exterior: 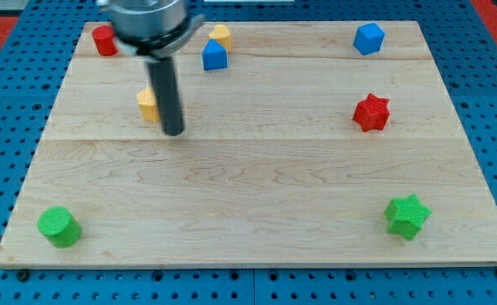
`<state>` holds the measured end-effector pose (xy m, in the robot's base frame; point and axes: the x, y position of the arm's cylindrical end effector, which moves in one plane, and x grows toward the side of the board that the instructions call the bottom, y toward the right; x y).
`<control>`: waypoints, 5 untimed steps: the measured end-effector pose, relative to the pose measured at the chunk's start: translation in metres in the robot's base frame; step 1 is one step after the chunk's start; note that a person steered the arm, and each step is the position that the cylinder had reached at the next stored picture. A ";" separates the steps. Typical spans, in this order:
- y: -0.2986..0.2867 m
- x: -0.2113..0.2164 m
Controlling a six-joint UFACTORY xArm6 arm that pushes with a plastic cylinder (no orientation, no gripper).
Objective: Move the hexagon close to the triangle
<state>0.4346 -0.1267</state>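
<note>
Beside the yellow block [148, 104], my tip [173, 131] stands upright.

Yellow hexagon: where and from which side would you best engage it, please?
No gripping; push the yellow hexagon on its view-lower-left side, up and rightward, since the blue triangle lies up and to its right. My tip sits beside it.

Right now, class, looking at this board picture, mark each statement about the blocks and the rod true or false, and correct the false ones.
1. My tip sits just right of a yellow block. True.
2. The green star is at the view's top left. False: bottom right.
3. The red star lies on the view's right. True.
4. Two green blocks touch. False: the green round block is far across the board.
</note>
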 end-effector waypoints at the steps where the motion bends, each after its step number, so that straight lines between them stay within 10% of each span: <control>1: -0.018 -0.019; 5: 0.052 -0.088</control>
<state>0.3469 -0.0750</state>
